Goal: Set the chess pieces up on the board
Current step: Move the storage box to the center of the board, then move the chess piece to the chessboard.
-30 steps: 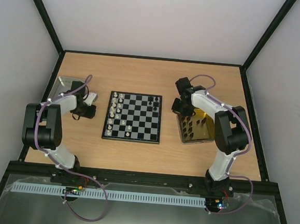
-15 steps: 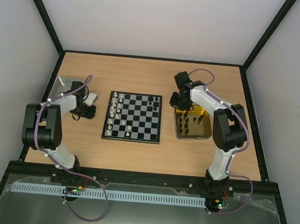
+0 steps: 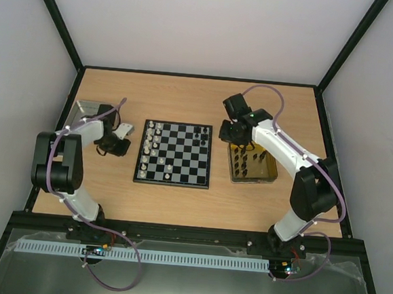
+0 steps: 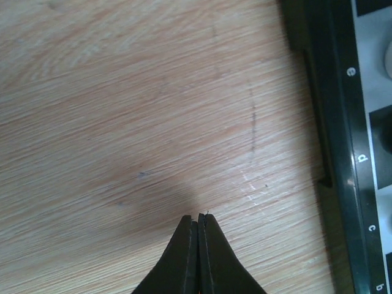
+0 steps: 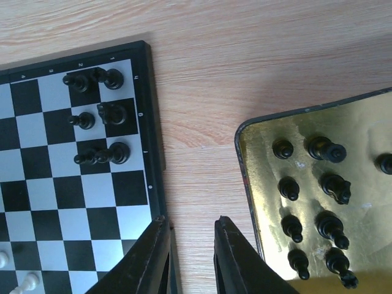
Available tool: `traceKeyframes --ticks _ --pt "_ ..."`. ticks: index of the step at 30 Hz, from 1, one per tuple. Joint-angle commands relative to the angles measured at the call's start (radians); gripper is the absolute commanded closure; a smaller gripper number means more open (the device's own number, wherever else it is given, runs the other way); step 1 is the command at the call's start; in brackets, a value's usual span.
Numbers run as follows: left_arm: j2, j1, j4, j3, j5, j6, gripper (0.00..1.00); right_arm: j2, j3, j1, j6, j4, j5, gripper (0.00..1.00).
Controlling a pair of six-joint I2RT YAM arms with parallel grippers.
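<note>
Between the right jaws, slightly parted and empty, shows bare bench (image 5: 202, 147); the board (image 5: 153, 141) with black pieces (image 5: 113, 113) lies left of them, the tray (image 5: 367, 141) right. Left jaws are pressed shut on nothing, the board's edge at their right.

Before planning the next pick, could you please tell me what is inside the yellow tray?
Several black chess pieces sit in the yellow tray; nothing else shows. Its far edge is covered by the right arm from above.

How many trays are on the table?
2. A silver tray left of the board; a yellow tray right of it, holding black pieces. None seems hidden.
</note>
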Motion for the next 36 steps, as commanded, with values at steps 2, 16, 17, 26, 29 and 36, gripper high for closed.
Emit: traceKeyframes --ticks 2,16,17,26,29,36 --pt "-0.024 -0.007 -0.107 0.05 -0.049 0.064 0.98 -0.036 -0.054 -0.005 -0.003 -0.028 0.042 0.8" --pt "-0.21 -0.23 -0.274 0.252 -0.134 0.171 0.83 -0.175 -0.192 -0.001 0.003 0.036 0.004 0.76" --pt "-0.195 -0.247 -0.287 0.263 -0.141 0.166 0.85 -0.186 -0.203 -0.001 0.002 0.044 -0.011 0.75" --pt "-0.164 -0.413 -0.377 0.294 -0.122 0.249 0.62 -0.265 -0.305 0.005 0.01 0.09 -0.054 0.56" --pt "-0.139 -0.466 -0.362 0.28 -0.155 0.239 0.6 -0.28 -0.354 0.013 0.021 0.121 -0.061 0.57" --pt "-0.086 -0.536 -0.304 0.238 -0.187 0.211 0.8 -0.304 -0.411 0.025 0.031 0.152 -0.07 0.62"
